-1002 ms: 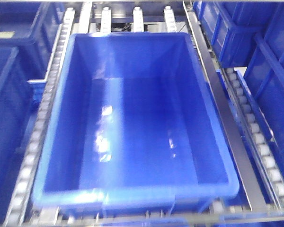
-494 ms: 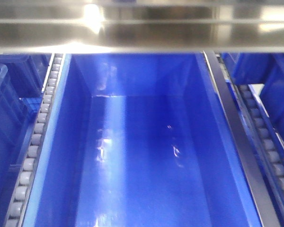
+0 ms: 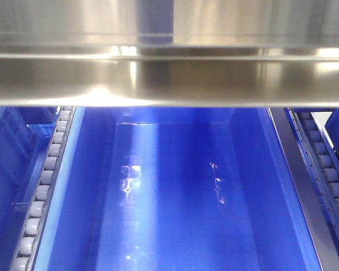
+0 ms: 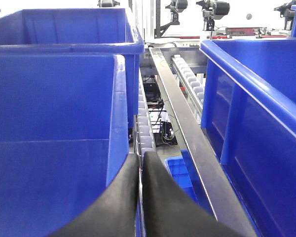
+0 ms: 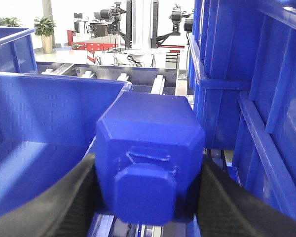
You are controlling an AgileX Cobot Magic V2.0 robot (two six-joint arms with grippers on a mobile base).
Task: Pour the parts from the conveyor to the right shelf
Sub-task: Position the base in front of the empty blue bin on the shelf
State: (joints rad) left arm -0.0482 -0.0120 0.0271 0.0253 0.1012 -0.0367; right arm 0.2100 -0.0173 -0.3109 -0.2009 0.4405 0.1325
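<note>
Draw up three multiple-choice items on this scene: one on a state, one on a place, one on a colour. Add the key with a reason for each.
1. In the front view, the bin under the steel beam is: A) heaped with blocks B) empty, as far as it shows C) lidded.
2. The blue block is: A) inside that bin B) on top of the beam C) between the right gripper's fingers.
3. Those fingers are: A) black B) red C) white.
Key: 1 B, its bare floor shows; 2 C, a finger presses on each side of it; 3 A, both look black in the right wrist view.
</note>
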